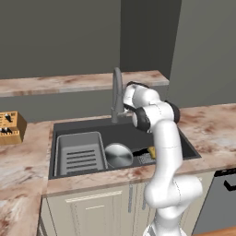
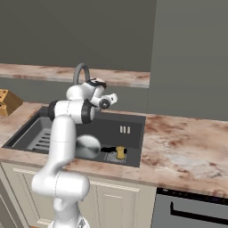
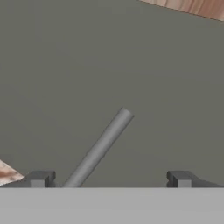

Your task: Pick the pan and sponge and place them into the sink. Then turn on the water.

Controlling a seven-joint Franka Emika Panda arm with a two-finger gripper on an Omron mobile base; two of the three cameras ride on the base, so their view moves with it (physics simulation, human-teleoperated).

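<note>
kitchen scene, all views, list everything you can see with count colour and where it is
sink: one, dark grey, recessed in the counter
rack: one, grey ridged, left part of the sink
pan: one, shiny silver with black handle, on the sink floor beside the rack
sponge: one, yellow-brown, in the sink past the pan handle
faucet: one, grey arched, behind the sink; no stream visible
wooden block: one, tan, on the counter left of the sink
counter: pink-brown marble around the sink
cabinet doors: cream, below the counter
dark appliance: one, right of the cabinets
tool: one, dark tips, open, at a grey faucet lever
</note>
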